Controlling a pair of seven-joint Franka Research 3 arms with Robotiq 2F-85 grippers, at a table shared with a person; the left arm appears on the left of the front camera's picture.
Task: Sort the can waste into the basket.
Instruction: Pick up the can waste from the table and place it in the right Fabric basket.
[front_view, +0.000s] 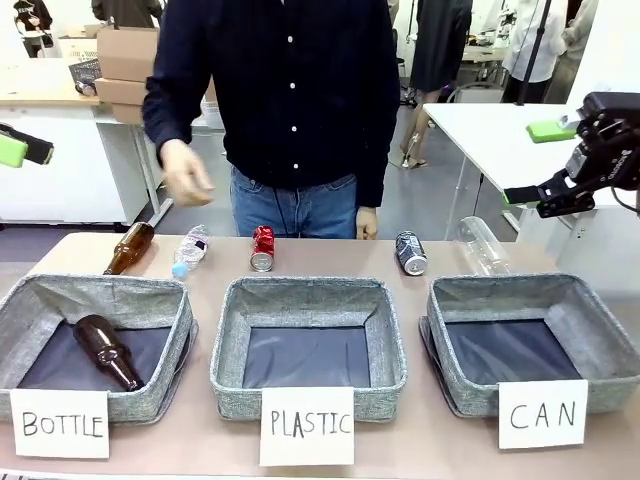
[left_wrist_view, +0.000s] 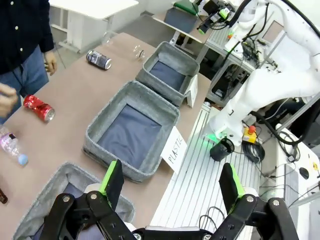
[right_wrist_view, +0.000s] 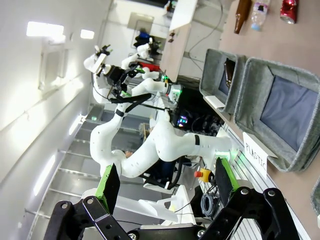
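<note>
The red can (front_view: 262, 247) lies on its side at the table's far edge, behind the middle basket. The dark grey-black can (front_view: 410, 252) lies further right, just behind the left corner of the grey CAN basket (front_view: 530, 290), whose dark lining is bare. In the left wrist view the red can (left_wrist_view: 39, 107), the dark can (left_wrist_view: 98, 60) and the CAN basket (left_wrist_view: 167, 75) all show. My left gripper (left_wrist_view: 171, 182) hangs open and high off the table's left side. My right gripper (front_view: 535, 165) is open, raised beyond the table's right end, with the red can (right_wrist_view: 288, 11) far off.
PLASTIC basket (front_view: 308, 300) in the middle holds nothing. BOTTLE basket (front_view: 95, 295) on the left holds a brown bottle (front_view: 105, 352). Another brown bottle (front_view: 130, 248), a small plastic bottle (front_view: 190, 250) and a clear bottle (front_view: 482, 245) lie along the far edge. The person's hand (front_view: 185, 175) hovers above them.
</note>
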